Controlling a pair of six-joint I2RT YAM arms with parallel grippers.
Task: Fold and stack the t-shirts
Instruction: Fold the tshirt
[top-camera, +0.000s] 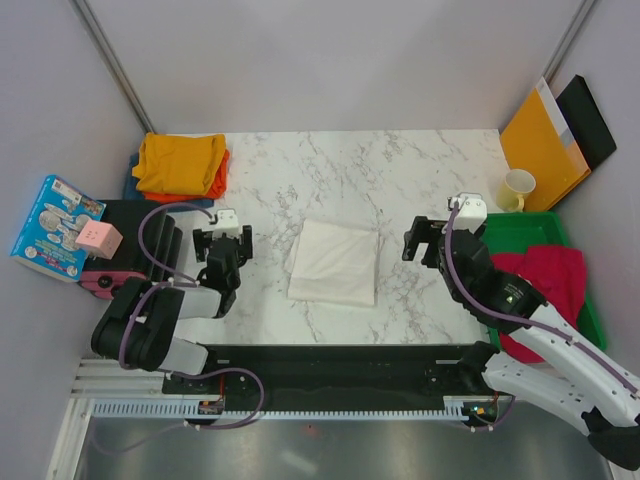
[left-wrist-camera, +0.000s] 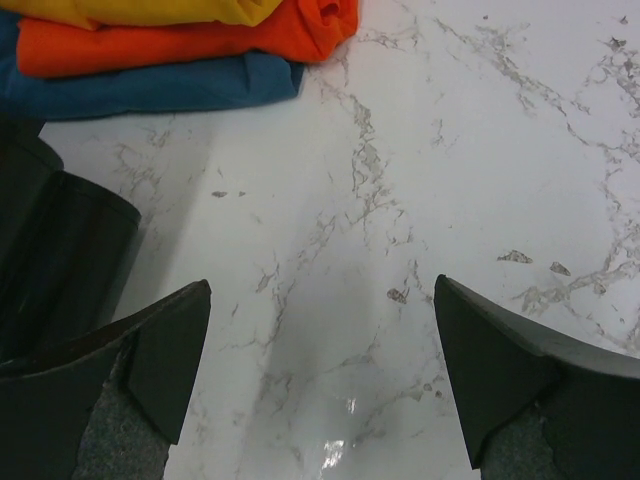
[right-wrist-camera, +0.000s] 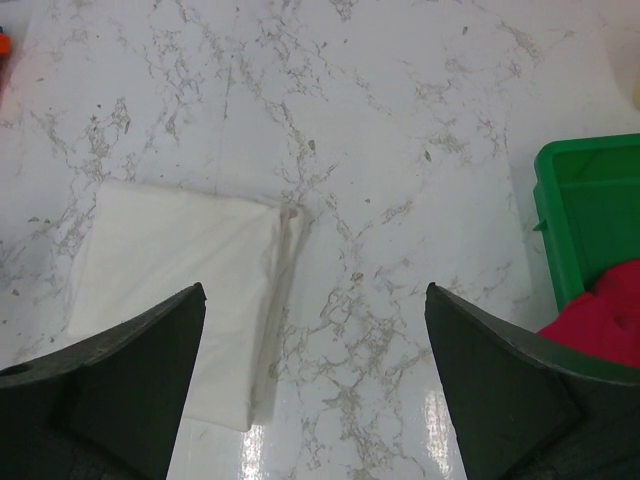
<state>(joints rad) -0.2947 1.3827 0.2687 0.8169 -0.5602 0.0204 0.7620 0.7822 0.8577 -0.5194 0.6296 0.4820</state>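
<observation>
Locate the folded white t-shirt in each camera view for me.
Top external: the white t-shirt lies folded at the picture's centre.
Left wrist: not in it; only the stack of yellow, orange and blue shirts shows, top left.
Right wrist: left of centre, in the lower half.
Shared landmark: the green tray, right of the shirt in top external and right wrist.
</observation>
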